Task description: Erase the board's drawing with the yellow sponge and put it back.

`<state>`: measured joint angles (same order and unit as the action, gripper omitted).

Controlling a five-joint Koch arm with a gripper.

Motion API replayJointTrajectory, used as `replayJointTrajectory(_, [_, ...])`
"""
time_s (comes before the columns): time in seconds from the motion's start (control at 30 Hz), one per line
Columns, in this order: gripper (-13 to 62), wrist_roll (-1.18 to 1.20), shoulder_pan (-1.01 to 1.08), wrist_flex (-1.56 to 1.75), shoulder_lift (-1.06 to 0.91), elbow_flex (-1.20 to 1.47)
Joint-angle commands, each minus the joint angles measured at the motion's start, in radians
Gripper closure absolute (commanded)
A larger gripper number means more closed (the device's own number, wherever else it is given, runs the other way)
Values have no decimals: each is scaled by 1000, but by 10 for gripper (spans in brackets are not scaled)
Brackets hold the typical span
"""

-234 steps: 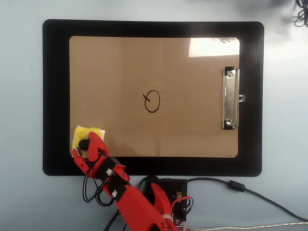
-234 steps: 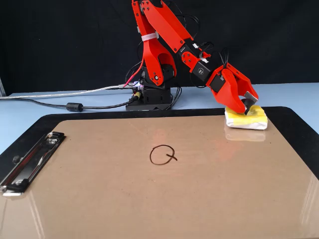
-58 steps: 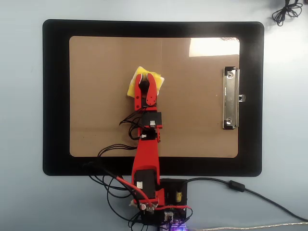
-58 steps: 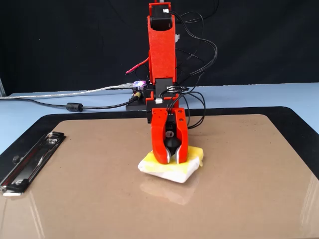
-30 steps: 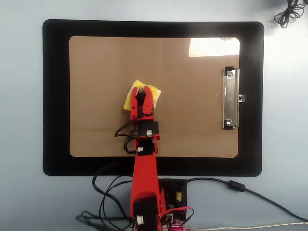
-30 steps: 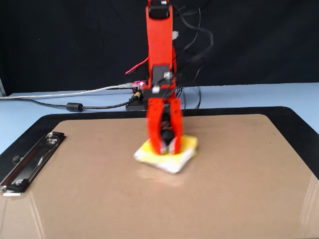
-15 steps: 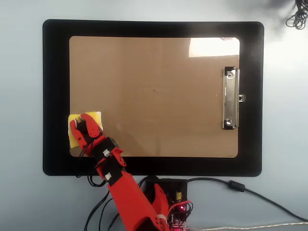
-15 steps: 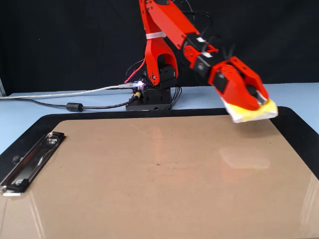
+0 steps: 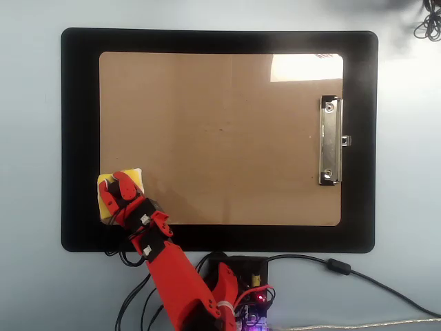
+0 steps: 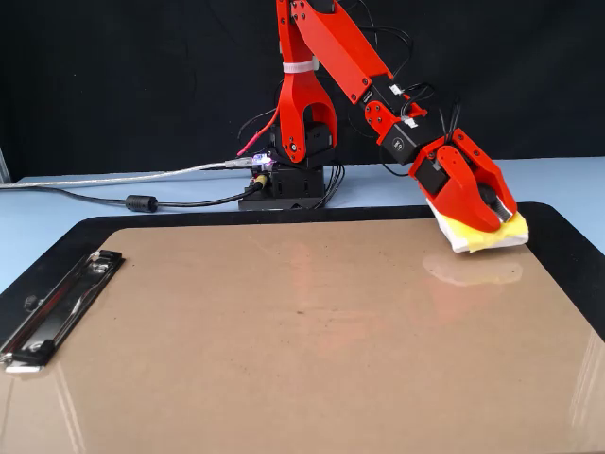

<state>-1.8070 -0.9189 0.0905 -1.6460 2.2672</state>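
Observation:
The brown board (image 9: pixel 220 138) lies on a black mat, with its metal clip (image 9: pixel 330 141) at the right in the overhead view. No marker drawing shows on it, only a faint speck near the middle. My red gripper (image 9: pixel 118 187) is shut on the yellow sponge (image 9: pixel 107 205) at the board's lower-left corner, over the edge between board and mat. In the fixed view the gripper (image 10: pixel 490 214) holds the sponge (image 10: pixel 493 236) tilted at the board's (image 10: pixel 302 331) far right corner. The sponge's black spot is hidden by the jaws.
The black mat (image 9: pixel 79 138) frames the board on a pale blue table. The arm's base (image 10: pixel 288 184) and its cables (image 10: pixel 142 201) sit just beyond the mat's edge. A dark cable bundle (image 9: pixel 431 24) lies at the overhead view's top right.

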Motion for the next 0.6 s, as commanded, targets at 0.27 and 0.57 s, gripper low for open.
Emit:
replayJointTrajectory(0.27, [161, -129, -78, 6, -156, -43])
replayJointTrajectory(0.57, [161, -107, 138, -1241, -482, -499])
